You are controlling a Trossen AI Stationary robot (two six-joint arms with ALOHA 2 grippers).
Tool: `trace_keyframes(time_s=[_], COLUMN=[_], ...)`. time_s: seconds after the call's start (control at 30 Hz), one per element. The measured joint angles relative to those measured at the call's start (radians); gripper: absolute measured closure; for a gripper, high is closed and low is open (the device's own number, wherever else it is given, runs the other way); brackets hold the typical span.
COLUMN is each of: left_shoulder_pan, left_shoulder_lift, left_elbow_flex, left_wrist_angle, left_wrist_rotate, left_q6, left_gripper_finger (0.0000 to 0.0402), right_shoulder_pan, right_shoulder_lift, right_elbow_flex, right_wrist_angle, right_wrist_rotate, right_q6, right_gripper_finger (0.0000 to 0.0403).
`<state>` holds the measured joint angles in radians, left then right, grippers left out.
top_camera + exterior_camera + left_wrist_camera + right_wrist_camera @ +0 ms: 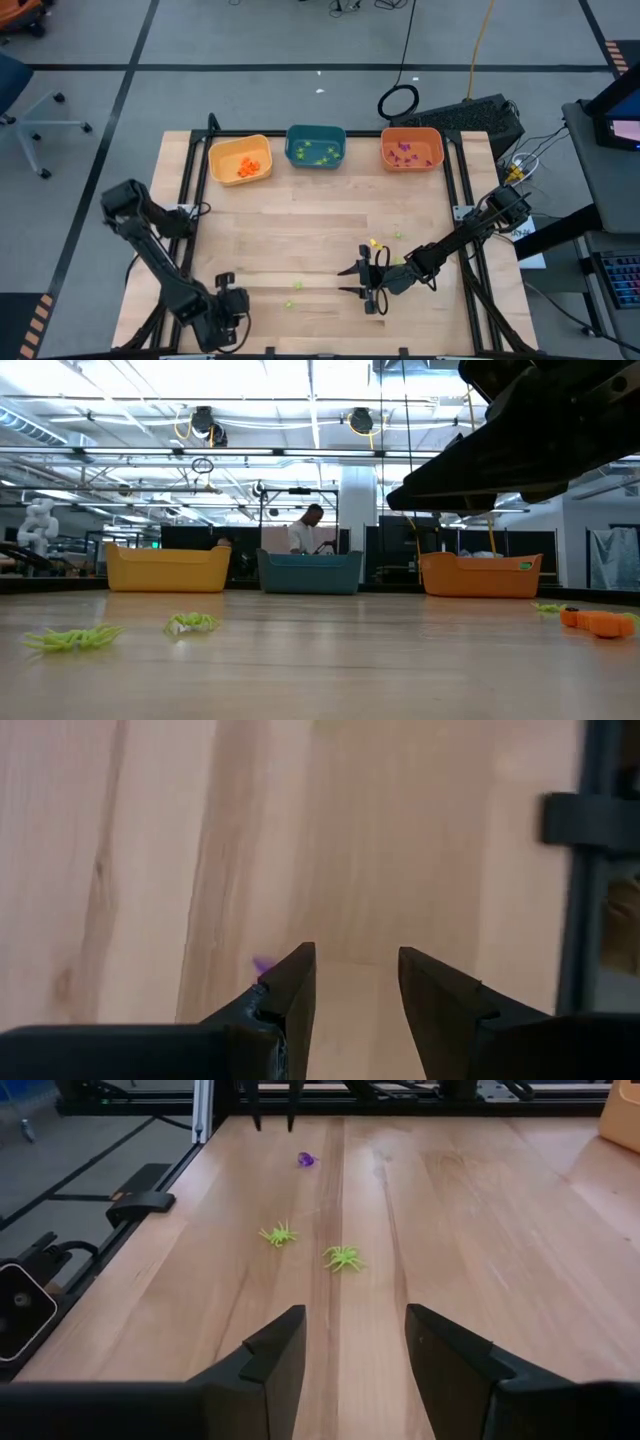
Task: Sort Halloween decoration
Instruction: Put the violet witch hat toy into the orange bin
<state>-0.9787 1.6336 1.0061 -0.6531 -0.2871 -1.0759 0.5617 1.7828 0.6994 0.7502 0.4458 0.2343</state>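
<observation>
Two light-green spider trinkets [279, 1234] [344, 1258] lie on the wooden table between my two grippers. A small purple trinket [306, 1159] lies farther toward the left gripper and shows just beside one of its fingers [262, 963]. An orange trinket [374, 243] and a green one [398, 236] lie by my right arm. My left gripper [357, 985] is open near the table's near left corner [224, 280], tilted down at bare wood, nothing between its fingers. My right gripper [355, 1342] is open low over the table's near middle [357, 281], pointing left at the spiders.
Three bins stand along the far edge: a yellow one [240, 160] with orange trinkets, a teal one [316, 146] with green ones, an orange one [411, 148] with purple ones. A black frame rail [585, 870] runs along the table's side. A person stands in the room behind.
</observation>
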Motion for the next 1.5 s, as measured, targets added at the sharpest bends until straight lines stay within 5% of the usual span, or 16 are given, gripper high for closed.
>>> trace_keyframes(time_s=[0.43, 1.0, 1.5], left_shoulder_pan=[-0.019, -0.025, -0.023], left_shoulder_lift=[0.042, 0.14, 0.142], left_elbow_flex=[0.0, 0.0, 0.0], left_wrist_angle=[-0.078, -0.092, -0.097], left_wrist_rotate=[-0.032, -0.028, -0.062], left_q6=[-0.289, -0.438, -0.402], left_gripper_finger=[0.026, 0.0265, 0.0397], right_shoulder_pan=[0.0, 0.0, 0.0], right_shoulder_lift=[0.0, 0.0, 0.0], right_elbow_flex=[0.0, 0.0, 0.0], right_wrist_angle=[0.0, 0.0, 0.0], right_wrist_rotate=[0.0, -0.001, -0.001], right_q6=[0.012, 0.009, 0.009], right_gripper_finger=[0.0245, 0.0245, 0.0245])
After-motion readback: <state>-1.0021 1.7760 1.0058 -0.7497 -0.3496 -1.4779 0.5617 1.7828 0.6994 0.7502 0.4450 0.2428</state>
